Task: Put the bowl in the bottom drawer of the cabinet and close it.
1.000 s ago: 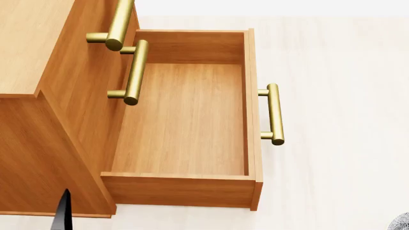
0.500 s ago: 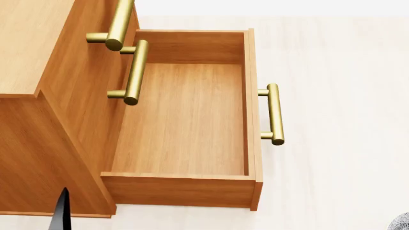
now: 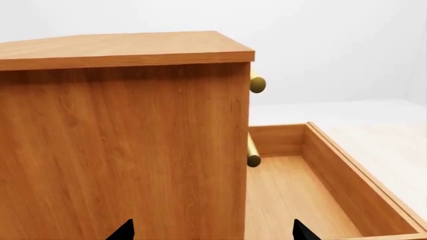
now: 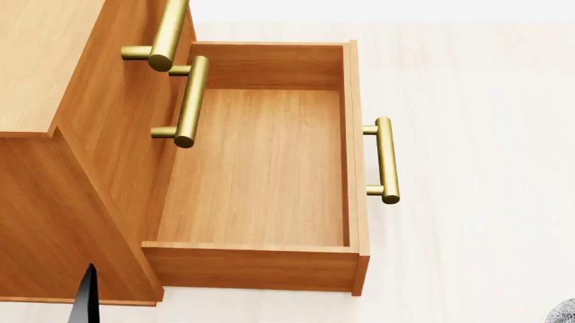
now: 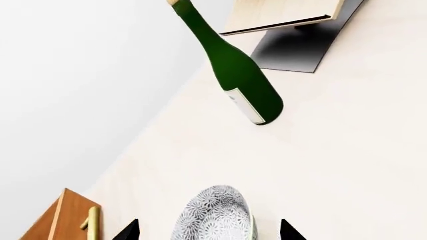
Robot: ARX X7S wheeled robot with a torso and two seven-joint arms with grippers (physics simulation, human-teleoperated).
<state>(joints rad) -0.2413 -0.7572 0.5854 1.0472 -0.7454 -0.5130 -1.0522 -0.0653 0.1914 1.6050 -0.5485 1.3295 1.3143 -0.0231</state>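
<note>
The right gripper (image 5: 208,231) has its two dark fingertips (image 5: 128,231) spread wide, one on each side of the bowl (image 5: 215,214), so it stands open with the speckled white-grey bowl between the jaws; whether either tip touches the bowl I cannot tell from here. The bowl sits on the pale counter (image 5: 333,150). Beyond it on the same surface stands a tall green wine bottle (image 5: 235,70) with a white label near its base, and past that a pale wooden rack (image 5: 283,12) casting a dark shadow. Off to one side of the bowl, an orange-brown corner of the bottom drawer (image 5: 63,215) and its brass handle (image 5: 93,222) show at the frame's edge.

The left gripper (image 3: 212,232) also shows two dark tips (image 3: 123,231) set well apart, open and holding nothing, close in front of the side panel of the cabinet (image 3: 127,145). In the head view only one dark finger (image 4: 85,296) of it appears, low against the cabinet's side.

From the head view, the bottom drawer (image 4: 260,168) is pulled fully out and has nothing inside, its brass bar handle (image 4: 384,160) on the front facing the open counter (image 4: 476,134). Two upper drawer handles (image 4: 190,101) jut from the closed fronts above it. A speckled sliver of the bowl (image 4: 564,313) peeks in at the lower right corner, well apart from the drawer.
</note>
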